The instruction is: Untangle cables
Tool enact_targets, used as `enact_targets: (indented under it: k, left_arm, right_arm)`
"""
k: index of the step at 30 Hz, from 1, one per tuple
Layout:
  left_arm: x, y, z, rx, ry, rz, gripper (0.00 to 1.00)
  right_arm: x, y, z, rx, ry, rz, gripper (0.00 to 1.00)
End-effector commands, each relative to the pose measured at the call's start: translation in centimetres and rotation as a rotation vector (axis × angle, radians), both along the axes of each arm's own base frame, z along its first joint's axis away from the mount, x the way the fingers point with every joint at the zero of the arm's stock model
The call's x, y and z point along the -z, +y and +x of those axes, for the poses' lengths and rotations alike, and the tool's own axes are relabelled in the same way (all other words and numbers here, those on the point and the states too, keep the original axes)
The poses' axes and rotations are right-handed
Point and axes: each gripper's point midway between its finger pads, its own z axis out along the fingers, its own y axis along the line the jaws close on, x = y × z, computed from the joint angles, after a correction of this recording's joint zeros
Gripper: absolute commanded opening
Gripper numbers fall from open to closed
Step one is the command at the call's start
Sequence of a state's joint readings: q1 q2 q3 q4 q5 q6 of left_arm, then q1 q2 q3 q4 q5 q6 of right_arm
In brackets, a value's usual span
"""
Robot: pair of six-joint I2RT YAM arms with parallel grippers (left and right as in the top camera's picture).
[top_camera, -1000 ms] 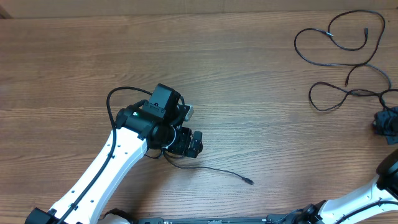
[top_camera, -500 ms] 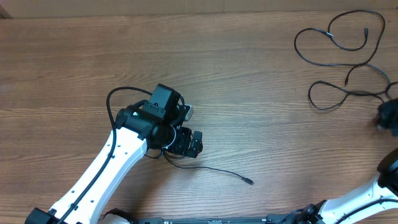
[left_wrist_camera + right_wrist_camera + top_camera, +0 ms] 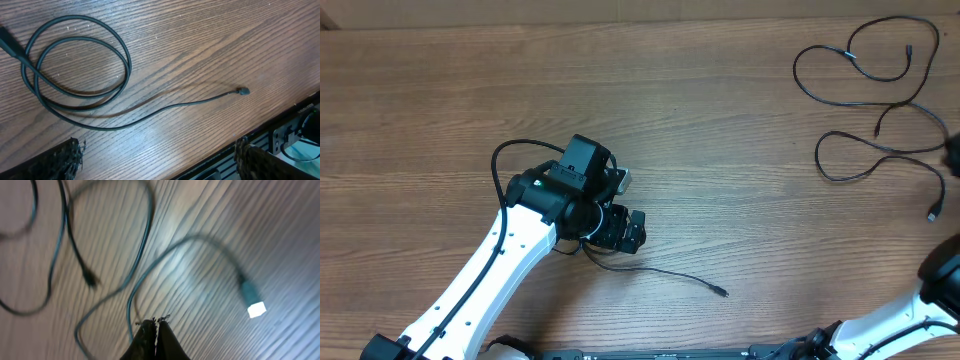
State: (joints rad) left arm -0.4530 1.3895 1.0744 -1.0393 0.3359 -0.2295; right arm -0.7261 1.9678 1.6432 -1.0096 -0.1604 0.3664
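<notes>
Black cables (image 3: 200,238) blur beyond the closed right claw (image 3: 154,330); grip unclear.

Left arm (image 3: 490,270): white, angled up from the near edge, wrist tipped downward.
Left gripper (image 3: 160,167): jaws spread wide (fingers (image 3: 65,160) frame its own view).
Right arm (image 3: 910,315): mostly off-frame.
Right gripper (image 3: 155,327): jaws pressed together, blurred.

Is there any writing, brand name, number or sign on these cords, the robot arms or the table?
No text can be read anywhere.
The wooden table, the thin black cables and the white left arm show no lettering.
The right wrist view is blurred; the plug there shows no legible mark.
</notes>
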Motion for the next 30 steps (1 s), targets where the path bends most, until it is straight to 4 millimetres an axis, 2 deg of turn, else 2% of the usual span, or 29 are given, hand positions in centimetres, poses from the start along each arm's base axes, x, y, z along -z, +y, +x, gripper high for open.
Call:
enact_targets:
  k: [1, 7, 14, 23, 27, 30]
  left_arm:
    - [-1.0, -0.3, 0.4, 0.002, -0.037, -0.014, 1.00]
    - [-1.0, -0.3, 0.4, 0.002, -0.037, -0.014, 0.99]
    - [-1.0, -0.3, 0.4, 0.002, -0.037, -0.014, 0.99]
    - [-1.0, -0.3, 0.4, 0.002, -0.037, -0.014, 1.00]
    - [-1.0, -0.3, 0.4, 0.002, -0.037, -0.014, 0.99]
    - [-1.0, -0.3, 0.4, 0.002, -0.037, -0.014, 0.99]
  right_arm:
    - [2.1, 3.8, 0.1, -0.072, 0.061, 0.031, 0.04]
    - [5.8, 7.3, 0.0, -0.144, 0.136, 0.016, 0.04]
    - [7.7, 11.1, 1.0, -0.238, 0.143, 0.014, 0.05]
    - [7.4, 13.8, 3.2, -0.325, 0.102, -0.011, 0.04]
    - [5.9, 13.2, 4.1, -0.321, 0.081, -0.027, 0.04]
    - [3.4, 11.3, 4.7, -0.285, 0.069, -0.062, 0.04]
